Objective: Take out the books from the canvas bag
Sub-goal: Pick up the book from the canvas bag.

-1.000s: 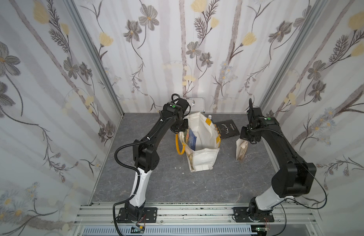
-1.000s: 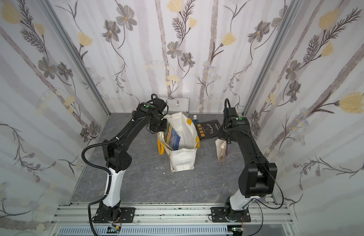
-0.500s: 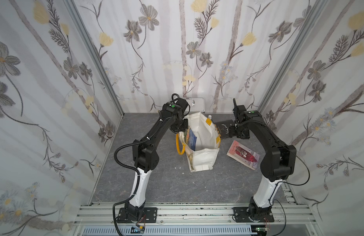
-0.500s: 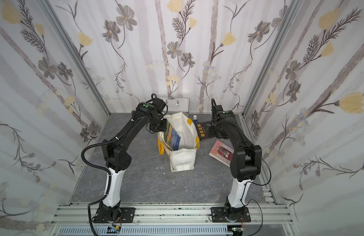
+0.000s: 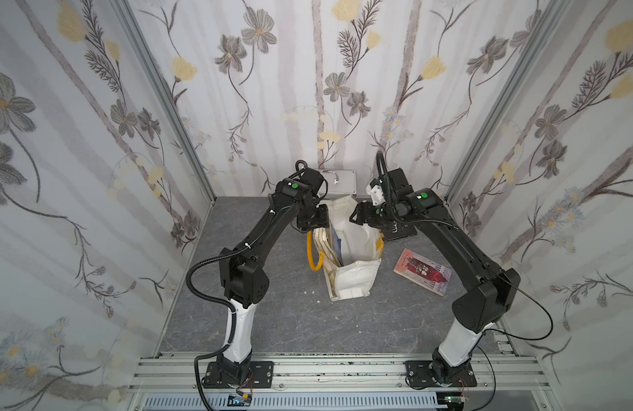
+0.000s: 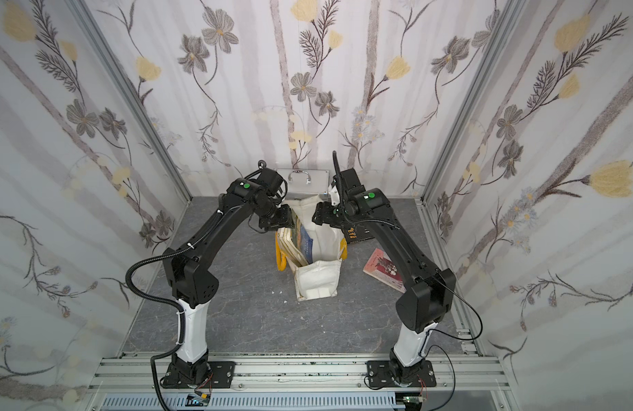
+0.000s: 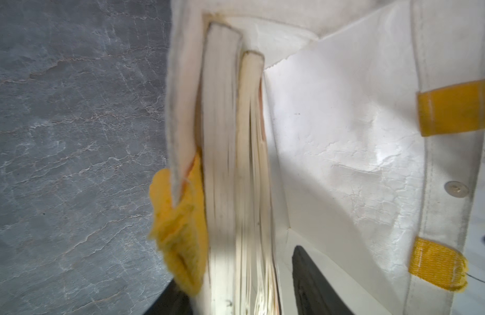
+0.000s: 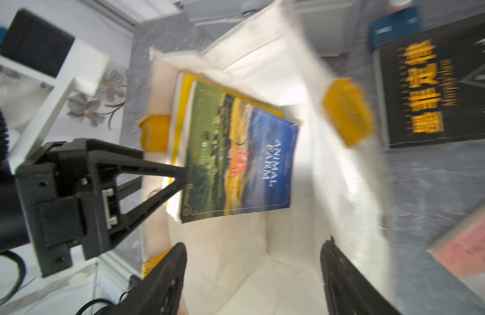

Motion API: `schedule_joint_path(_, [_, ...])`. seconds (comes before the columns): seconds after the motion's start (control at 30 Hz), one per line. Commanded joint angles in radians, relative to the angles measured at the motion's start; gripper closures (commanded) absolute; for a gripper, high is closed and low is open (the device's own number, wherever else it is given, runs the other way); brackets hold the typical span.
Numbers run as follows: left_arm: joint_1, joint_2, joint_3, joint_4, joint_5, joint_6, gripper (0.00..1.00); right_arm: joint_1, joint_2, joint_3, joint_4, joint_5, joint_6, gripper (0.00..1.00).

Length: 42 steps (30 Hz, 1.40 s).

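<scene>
The canvas bag stands upright mid-table with its mouth wide. Two books lean on its left wall inside: the blue "Animal Farm" in front of a yellow one. Their page edges show in the left wrist view. My left gripper is open and straddles that wall and both books, with a gap at the inner finger. My right gripper hangs open over the bag's mouth, empty. The black book and the pinkish-red book lie flat on the table right of the bag.
A silver metal case stands against the back wall behind the bag. A yellow handle hangs down the bag's left side. Papered walls close in on three sides, and an aluminium rail runs along the front.
My right gripper let go of the pinkish-red book, which now lies flat, and swung left over the bag's mouth. My left gripper's jaws have widened at the bag's left wall.
</scene>
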Motion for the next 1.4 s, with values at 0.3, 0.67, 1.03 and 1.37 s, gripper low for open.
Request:
schedule_joint_path(0.3, [0.001, -0.101, -0.155, 0.195, 0.114, -0.084, 0.56, 0.035, 0.161, 0.089, 0.218, -0.180, 0.122, 0.26])
schedule_joint_path(0.67, [0.001, -0.134, -0.221, 0.237, 0.125, -0.098, 0.66, 0.037, 0.235, 0.079, 0.196, -0.121, 0.101, 0.73])
schedule_joint_path(1.03, [0.002, -0.145, -0.226, 0.211, 0.076, -0.091, 0.36, -0.014, 0.182, -0.007, 0.178, -0.073, 0.080, 0.95])
schedule_joint_path(1.37, [0.004, -0.135, -0.191, 0.146, -0.027, -0.077, 0.27, -0.024, 0.141, -0.083, 0.144, -0.018, 0.034, 1.00])
